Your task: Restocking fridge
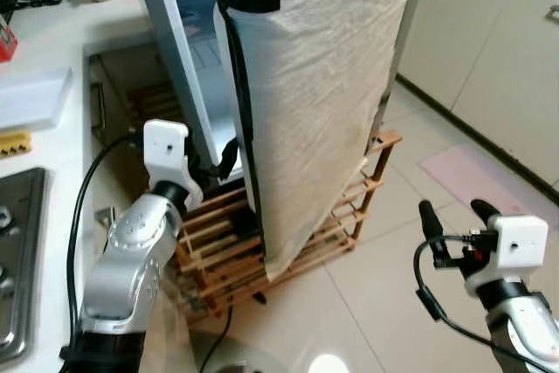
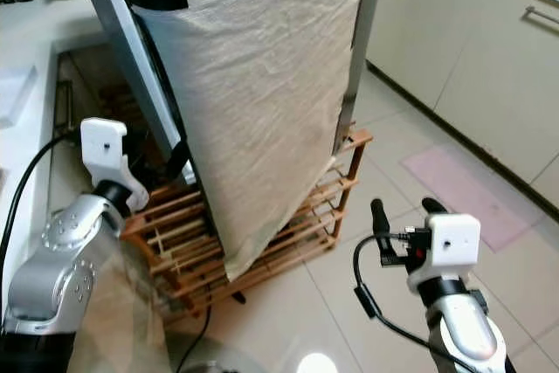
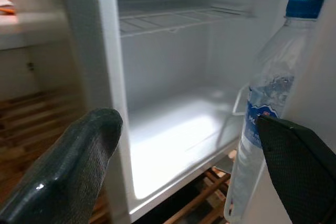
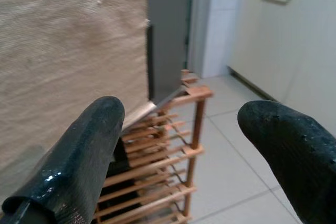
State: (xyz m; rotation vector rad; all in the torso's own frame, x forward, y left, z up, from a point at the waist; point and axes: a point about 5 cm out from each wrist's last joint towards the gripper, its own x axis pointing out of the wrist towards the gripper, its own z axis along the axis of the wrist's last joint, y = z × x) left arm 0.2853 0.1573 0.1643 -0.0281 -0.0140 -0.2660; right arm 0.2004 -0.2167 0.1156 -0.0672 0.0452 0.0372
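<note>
The fridge door [image 1: 323, 85], draped in a beige cloth [image 2: 262, 85], stands swung open through the middle of the head views, its edge toward the camera. Behind it, at upper left of the frame, runs the pale blue edge of the fridge [image 1: 175, 58]. Under both sits a wooden rack [image 1: 341, 216] on the tiled floor [image 1: 393, 277].

The left claw [image 1: 229, 156] sits at centre left of the left eye view, reaching into the gap between fridge body and door. In the left wrist view its two black fingers [image 3: 68, 171] are spread wide with nothing between them. Past them lies the lit white fridge interior [image 3: 178, 124] with a wire shelf [image 3: 173, 19] near the top of the frame. A clear water bottle [image 3: 265, 103] with a blue cap stands upright in the door rack at the right of that frame, just beside one fingertip; contact cannot be judged.

The right claw [image 1: 452, 216] hangs at lower right of the left eye view, over the floor and well apart from the door, its fingers parted and empty.

A white counter [image 1: 52, 50] fills the upper left, and cream cabinets [image 1: 489, 50] line the upper right.
</note>
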